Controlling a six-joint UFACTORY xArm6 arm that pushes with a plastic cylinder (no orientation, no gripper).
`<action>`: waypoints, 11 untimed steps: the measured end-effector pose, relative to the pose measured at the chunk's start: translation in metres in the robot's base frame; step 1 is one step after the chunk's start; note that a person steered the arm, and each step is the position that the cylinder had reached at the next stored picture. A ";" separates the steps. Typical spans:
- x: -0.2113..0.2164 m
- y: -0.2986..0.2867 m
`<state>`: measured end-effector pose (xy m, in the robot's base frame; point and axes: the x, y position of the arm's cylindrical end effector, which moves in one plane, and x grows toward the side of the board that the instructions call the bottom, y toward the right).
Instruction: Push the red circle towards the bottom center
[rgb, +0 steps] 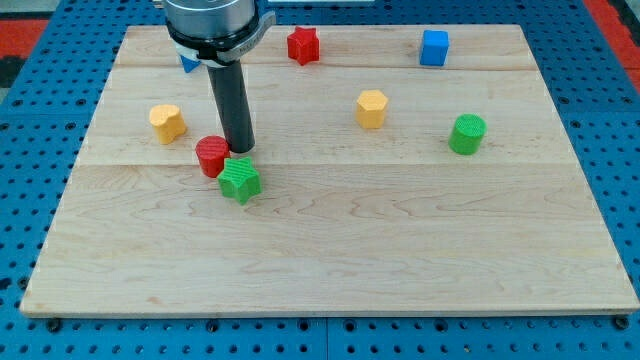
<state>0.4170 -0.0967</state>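
Note:
The red circle (211, 156) is a short red cylinder left of the board's middle. My tip (241, 150) rests on the board just right of it and slightly above, touching or nearly touching its right edge. A green star (240, 180) lies right below my tip and touches the red circle's lower right side. The dark rod rises from the tip to the arm's head at the view's top.
A yellow block (167, 122) sits at the left, a yellow hexagon (371, 108) right of centre, a green cylinder (466, 134) at the right. A red star (303, 45), a blue cube (434, 47) and a partly hidden blue block (187, 62) lie near the wooden board's (400, 250) top edge.

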 end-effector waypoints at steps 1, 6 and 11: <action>-0.002 0.000; 0.041 -0.039; 0.003 -0.032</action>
<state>0.4201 -0.1287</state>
